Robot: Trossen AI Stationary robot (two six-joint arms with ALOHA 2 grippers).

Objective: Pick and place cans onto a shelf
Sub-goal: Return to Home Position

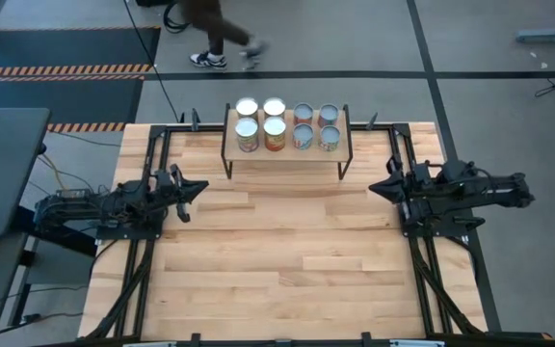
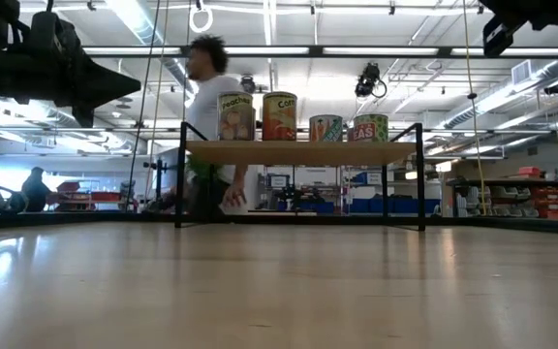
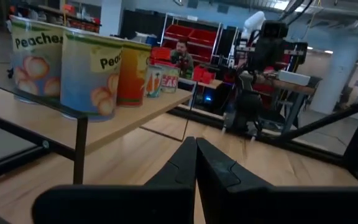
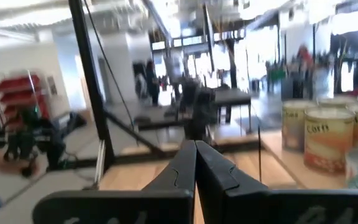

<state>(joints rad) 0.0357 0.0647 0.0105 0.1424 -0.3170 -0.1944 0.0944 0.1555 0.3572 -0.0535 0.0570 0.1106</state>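
Note:
Several cans [image 1: 274,128] stand upright in two rows on the shelf [image 1: 287,154], a small light-wood board on black legs at the middle of the table's far edge. The low view shows the cans [image 2: 279,116] on the board [image 2: 298,152]. My left gripper [image 1: 203,187] is shut and empty at the table's left side, pointing level toward the middle; its wrist view shows the shut fingers [image 3: 196,149] and the cans [image 3: 92,74] nearby. My right gripper [image 1: 373,189] is shut and empty at the right side, facing the left one [image 4: 195,152].
Bare tabletop [image 1: 277,251] stretches between the arms and the near edge. Black frame rails [image 1: 143,260] run along both sides of the table. A person [image 1: 215,39] walks on the floor beyond the far edge. A grey desk [image 1: 3,164] stands to the left.

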